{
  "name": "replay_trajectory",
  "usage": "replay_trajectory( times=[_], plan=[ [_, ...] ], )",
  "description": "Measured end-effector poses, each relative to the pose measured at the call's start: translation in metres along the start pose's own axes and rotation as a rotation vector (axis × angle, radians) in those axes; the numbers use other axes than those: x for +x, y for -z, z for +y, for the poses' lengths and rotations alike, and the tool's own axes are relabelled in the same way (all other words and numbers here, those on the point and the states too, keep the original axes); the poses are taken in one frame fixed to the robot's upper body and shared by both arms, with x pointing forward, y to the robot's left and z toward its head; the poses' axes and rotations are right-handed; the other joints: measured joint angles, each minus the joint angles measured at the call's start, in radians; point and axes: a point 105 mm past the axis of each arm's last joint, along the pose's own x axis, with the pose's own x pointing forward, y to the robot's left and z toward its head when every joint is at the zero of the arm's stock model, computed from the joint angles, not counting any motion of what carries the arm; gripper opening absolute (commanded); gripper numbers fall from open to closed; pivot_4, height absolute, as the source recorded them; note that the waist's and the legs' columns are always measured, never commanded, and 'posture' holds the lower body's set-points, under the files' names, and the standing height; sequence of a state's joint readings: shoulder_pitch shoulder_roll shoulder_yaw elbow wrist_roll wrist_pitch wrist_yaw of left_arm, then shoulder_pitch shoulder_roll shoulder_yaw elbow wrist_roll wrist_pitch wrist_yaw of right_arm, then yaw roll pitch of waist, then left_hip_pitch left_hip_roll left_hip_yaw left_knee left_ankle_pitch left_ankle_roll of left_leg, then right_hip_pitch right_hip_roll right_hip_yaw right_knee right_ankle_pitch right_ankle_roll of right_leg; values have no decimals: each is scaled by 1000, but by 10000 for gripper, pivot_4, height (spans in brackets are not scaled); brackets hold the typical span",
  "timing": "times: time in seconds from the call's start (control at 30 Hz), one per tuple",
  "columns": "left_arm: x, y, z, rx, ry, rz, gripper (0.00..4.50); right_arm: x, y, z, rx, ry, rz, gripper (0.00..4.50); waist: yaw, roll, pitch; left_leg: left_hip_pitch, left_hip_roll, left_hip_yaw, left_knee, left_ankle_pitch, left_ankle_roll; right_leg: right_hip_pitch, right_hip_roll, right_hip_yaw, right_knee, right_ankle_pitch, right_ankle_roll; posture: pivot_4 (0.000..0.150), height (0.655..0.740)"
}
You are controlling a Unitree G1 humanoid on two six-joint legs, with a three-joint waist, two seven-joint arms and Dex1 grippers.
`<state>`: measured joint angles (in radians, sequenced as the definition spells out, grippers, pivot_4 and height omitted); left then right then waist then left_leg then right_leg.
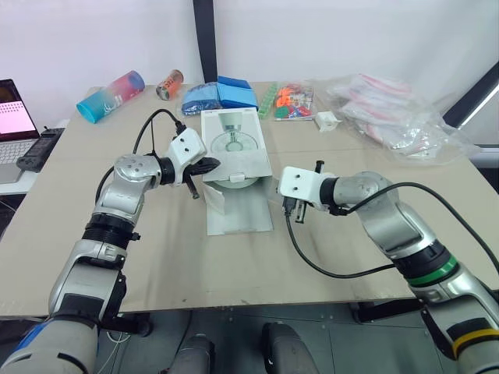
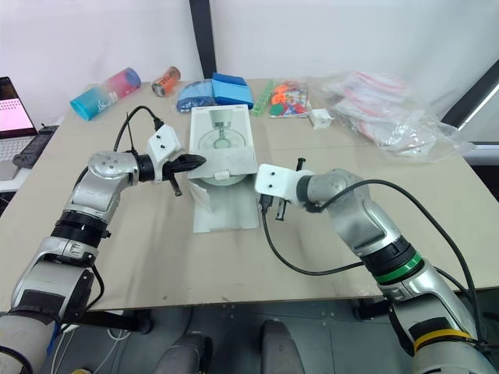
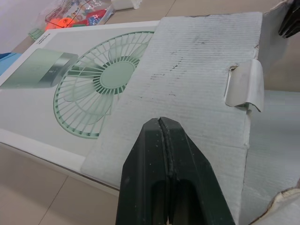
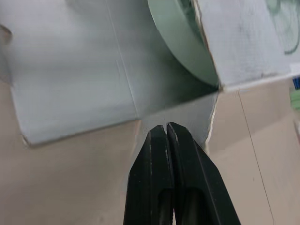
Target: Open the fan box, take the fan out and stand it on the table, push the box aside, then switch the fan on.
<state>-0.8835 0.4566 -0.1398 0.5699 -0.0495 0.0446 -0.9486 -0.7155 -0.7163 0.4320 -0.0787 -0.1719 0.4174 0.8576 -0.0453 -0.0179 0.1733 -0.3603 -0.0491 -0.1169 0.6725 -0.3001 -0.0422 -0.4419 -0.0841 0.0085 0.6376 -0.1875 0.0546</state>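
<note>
L gripper (image 3: pixel 161 123): fingers pressed together, nothing visible btwn them. You see the tips over the corrugated inner face of the top flap (image 3: pixel 197 70), which is folded back onto the printed face of the box (image 1: pixel 234 136). Touching or just above it: can't tell. In the head views it sits at the box's left edge, near the open end.

R gripper (image 4: pixel 165 126): fingers together too, nothing btwn them. Tips are right at the edge of the R side flap (image 4: pixel 187 110), by the box's near right corner.

Box lies flat mid-table (image 1: pixel 156 257), printed face up, open end toward the robot. Bottom flap (image 1: pixel 238 212) is flat on the tabletop. L side flap (image 1: pixel 212 199) stands up beside it.

Fan (image 4: pixel 180 37) is inside the box. You get its green round rim at the mouth, under the top panel.

Far side of the table: tumbler (image 1: pixel 109 95), can (image 1: pixel 169 84), blue packs (image 1: pixel 222 95), plastic bags (image 1: pixel 390 109). Laptop (image 1: pixel 12 117) is off the table's left edge.
</note>
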Motion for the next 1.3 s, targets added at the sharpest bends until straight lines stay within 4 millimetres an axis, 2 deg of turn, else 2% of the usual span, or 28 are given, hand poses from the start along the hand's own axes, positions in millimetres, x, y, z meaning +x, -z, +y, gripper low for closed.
replay_trajectory(
  times=[0.17,0.3,0.57,0.63,0.73,1.3],
  plan=[
    [0,0,0,0,0,1,0,3,12,-4,-8,29,44,411,0,0,0,0,0,0,0,0,0,0,0,0,0,0,0,1500,7400],
    [-1,0,0,0,0,2,0,15,20,-13,97,115,49,411,-1,0,0,0,1,1,0,1,-2,0,0,0,0,0,-1,1500,7400],
    [-1,0,0,-1,-1,2,0,27,7,-23,248,193,-54,411,-1,0,0,0,1,1,0,1,-2,0,0,0,0,0,-1,1500,7400],
    [-1,0,1,-1,-2,3,0,31,-1,-20,303,178,-104,411,-1,0,0,0,1,0,0,1,-2,0,1,0,0,0,-1,1500,7400],
    [-1,1,1,-1,-6,4,0,34,-2,-12,350,150,-122,411,-1,0,0,0,1,0,0,1,-2,0,1,0,0,0,-1,1500,7400],
    [-10,7,12,-5,-59,19,0,40,-18,-3,420,109,-182,411,-3,0,0,0,1,1,0,1,-2,0,1,1,0,1,-1,1500,7400]
  ],
)
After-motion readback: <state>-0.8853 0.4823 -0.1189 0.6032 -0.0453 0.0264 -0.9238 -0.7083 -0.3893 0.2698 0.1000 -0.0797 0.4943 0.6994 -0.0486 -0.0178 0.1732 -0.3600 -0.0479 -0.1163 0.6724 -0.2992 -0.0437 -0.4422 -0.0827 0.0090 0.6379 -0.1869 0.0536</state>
